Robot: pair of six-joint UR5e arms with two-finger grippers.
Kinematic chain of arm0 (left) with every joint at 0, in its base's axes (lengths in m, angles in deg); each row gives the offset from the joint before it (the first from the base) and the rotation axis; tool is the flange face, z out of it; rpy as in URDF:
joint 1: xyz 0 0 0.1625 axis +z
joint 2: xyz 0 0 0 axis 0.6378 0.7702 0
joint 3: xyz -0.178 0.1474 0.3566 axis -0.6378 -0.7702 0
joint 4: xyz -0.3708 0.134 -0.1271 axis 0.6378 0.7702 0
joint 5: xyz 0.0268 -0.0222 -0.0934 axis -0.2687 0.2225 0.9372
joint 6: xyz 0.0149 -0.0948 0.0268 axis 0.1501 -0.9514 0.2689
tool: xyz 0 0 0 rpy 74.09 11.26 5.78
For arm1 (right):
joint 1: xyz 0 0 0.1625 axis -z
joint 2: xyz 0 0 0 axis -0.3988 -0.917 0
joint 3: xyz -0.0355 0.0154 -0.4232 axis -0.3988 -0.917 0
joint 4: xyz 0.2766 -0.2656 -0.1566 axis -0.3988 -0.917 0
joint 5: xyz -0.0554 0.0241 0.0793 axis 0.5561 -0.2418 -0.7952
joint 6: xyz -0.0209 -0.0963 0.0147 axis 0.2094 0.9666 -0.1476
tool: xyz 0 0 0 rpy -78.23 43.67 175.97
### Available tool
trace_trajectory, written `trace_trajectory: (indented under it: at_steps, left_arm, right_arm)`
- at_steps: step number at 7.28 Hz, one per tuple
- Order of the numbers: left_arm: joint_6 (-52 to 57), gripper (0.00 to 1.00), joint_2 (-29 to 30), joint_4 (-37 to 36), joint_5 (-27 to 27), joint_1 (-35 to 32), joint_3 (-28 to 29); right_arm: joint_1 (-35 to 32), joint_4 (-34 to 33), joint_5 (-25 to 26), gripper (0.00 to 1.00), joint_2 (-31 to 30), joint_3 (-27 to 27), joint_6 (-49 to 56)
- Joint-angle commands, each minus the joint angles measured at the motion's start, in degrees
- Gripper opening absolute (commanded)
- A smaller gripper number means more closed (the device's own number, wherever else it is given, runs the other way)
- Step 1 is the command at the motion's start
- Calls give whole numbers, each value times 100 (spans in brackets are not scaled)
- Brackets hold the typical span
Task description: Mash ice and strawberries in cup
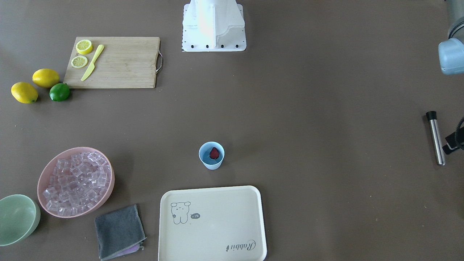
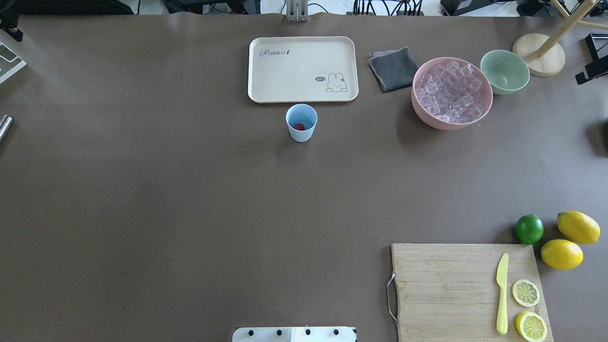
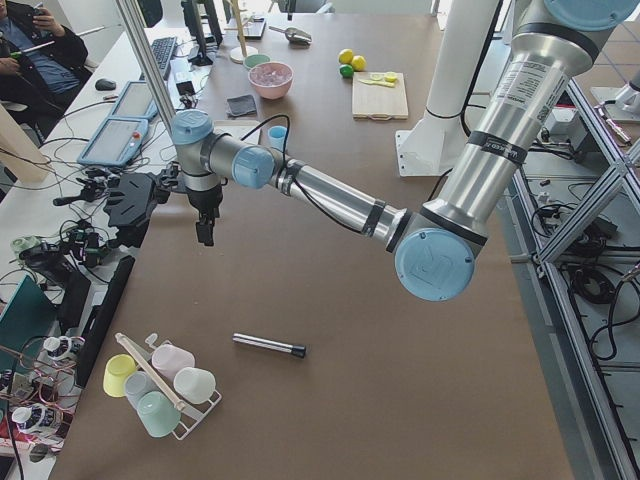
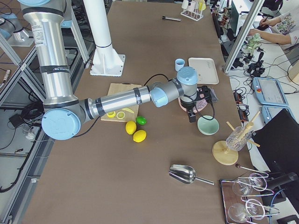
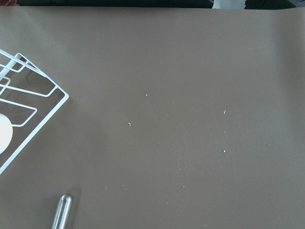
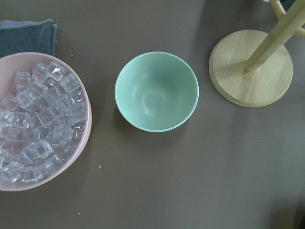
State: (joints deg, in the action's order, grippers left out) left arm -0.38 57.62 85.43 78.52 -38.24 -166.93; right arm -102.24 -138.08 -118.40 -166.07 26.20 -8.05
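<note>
The light-blue cup [image 1: 212, 165] stands upright mid-table, just off the tray; it also shows in the overhead view [image 2: 301, 132]. One red strawberry [image 1: 214, 153] lies inside it. The ice [image 1: 76, 183] fills the pink bowl [image 2: 422, 114], apart from the cup; none shows in the cup. My left gripper [image 3: 204, 235] hangs above the table's left end, near a steel rod with a black end [image 1: 435, 139]. My right gripper [image 4: 191, 116] hangs above the pink bowl and the green bowl [image 6: 157, 90]. No fingers show in either wrist view, so I cannot tell if they are open or shut.
A cream tray [image 1: 217, 224] and a grey cloth [image 1: 119, 231] lie on the operators' side. A cutting board [image 1: 119, 61] holds lemon slices and a yellow knife, with lemons and a lime [image 1: 59, 92] beside it. A cup rack [image 3: 160, 385], scoop [image 4: 187, 175] and wooden stand [image 6: 250, 67] sit at the table ends.
</note>
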Motion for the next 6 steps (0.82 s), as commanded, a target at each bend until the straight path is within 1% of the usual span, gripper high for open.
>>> trace_trajectory:
  at_steps: [1,3,4,6]
  left_arm:
    - [11,98,3,-184,-1,52,-185]
    - [11,98,72,-166,7,70,-9]
    - [11,98,73,-139,7,61,-34]
    - [11,98,12,45,103,52,-87]
  right_arm:
    - [16,48,152,100,53,-51,2]
    - [7,84,301,100,18,19,-7]
    - [7,84,381,100,26,54,-7]
    - [7,84,382,100,70,37,2]
